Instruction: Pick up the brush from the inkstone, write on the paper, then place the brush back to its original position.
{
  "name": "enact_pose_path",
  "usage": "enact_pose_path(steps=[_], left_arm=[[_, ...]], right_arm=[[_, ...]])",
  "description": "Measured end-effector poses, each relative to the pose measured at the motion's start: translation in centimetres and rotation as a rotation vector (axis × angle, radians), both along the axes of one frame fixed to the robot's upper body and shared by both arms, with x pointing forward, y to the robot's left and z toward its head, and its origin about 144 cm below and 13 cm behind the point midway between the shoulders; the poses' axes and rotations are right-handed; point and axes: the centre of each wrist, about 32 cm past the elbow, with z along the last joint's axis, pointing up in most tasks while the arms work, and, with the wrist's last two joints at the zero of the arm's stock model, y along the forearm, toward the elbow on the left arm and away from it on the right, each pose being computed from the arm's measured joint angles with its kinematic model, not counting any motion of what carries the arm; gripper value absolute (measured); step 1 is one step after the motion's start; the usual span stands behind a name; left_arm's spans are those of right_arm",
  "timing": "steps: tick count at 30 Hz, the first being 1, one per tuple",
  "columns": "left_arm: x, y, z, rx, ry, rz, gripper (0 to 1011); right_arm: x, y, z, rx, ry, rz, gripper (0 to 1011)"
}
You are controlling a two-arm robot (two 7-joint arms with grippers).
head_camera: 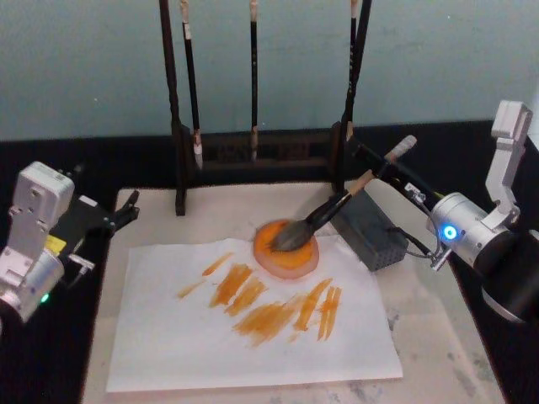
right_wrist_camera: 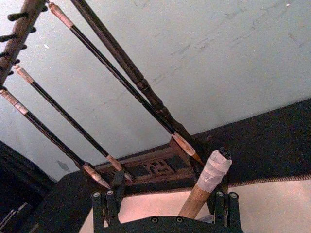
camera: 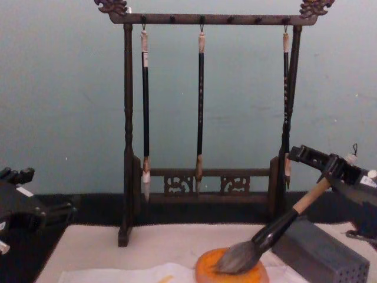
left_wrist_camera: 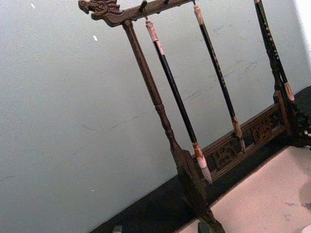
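Pale wall behind; worktop (head_camera: 438, 337) carries the paper (head_camera: 168, 337), already streaked orange. Brush (head_camera: 324, 217) lies head-down on the inkstone (head_camera: 295, 263), its handle leaning over the grey block (head_camera: 370, 231). Right gripper (right_wrist_camera: 165, 213) straddles the wooden handle; it is open and has let go. Judged step: brush released; next, withdraw. Left gripper (head_camera: 126, 210) is parked at the worktop's left edge, fully open.

A plain pale blue-green wall (camera: 59, 88) rises behind, perhaps painted; black cloth (head_camera: 278, 143) at its foot.
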Motion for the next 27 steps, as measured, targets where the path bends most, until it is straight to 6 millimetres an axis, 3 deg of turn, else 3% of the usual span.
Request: enact_pose_path(steps=[27], left_arm=[[0.0,0.0,0.0,0.000,0.000,0.000,1001]], right_arm=[[-1.1,-1.3,-0.8,0.002,0.030,-0.039,1000]])
